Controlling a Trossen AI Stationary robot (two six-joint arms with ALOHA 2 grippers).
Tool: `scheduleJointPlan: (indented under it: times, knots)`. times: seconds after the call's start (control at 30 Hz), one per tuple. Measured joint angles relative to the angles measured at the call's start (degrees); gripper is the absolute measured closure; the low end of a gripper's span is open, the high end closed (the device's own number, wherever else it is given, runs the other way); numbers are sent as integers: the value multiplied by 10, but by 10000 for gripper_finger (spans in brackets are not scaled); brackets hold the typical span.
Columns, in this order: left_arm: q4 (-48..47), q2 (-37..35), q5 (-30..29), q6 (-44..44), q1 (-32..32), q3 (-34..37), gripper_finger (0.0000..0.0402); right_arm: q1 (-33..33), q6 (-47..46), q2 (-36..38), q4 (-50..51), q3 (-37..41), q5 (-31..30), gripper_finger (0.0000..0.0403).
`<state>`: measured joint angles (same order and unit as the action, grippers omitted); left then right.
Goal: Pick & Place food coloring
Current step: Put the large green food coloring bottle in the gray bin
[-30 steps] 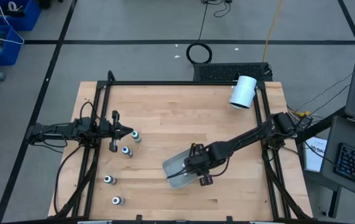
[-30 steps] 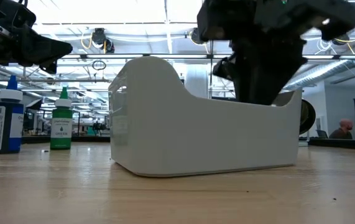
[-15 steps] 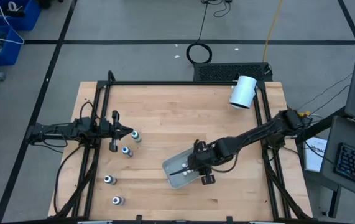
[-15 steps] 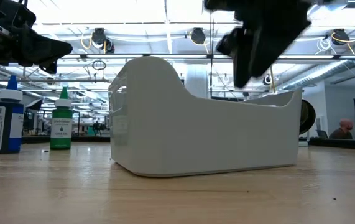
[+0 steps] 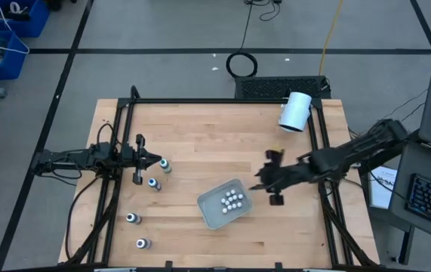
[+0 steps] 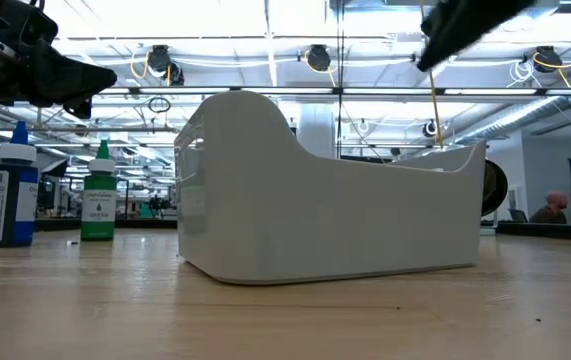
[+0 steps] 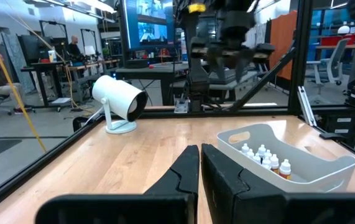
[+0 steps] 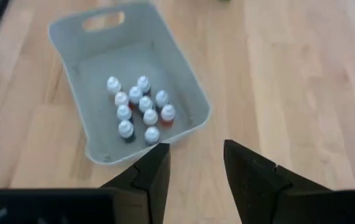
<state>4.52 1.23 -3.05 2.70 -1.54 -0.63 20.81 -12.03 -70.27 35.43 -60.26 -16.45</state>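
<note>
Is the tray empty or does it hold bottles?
Holds bottles: about ten white-capped small bottles stand clustered inside the tray, visible in right wrist view.

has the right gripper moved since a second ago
Yes. The right gripper has pulled off the tray, toward the table's right side, and is now open and empty.

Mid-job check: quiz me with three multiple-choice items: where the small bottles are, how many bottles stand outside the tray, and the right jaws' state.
1. The small bottles sit: A) on the floor B) on a shelf C) in the tray.
2. Bottles standing outside the tray: A) two B) four C) seven.
3. Right jaws: A) open, empty B) shut on a bottle C) clamping the tray rim.
Answers: C, they cluster inside the tray; B, four loose bottles stand near the left gripper; A, the right gripper shows a clear gap, holding nothing.
</note>
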Motion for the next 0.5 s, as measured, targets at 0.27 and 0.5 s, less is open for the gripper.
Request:
scheduleJointPlan:
  times: [0.27,0.5]
  knots:
    - [0,0,0,0,0,0,376,-46,59,235,-278,289,-15,261]
    - [0,0,0,0,0,0,376,-108,106,377,-352,411,14,261]
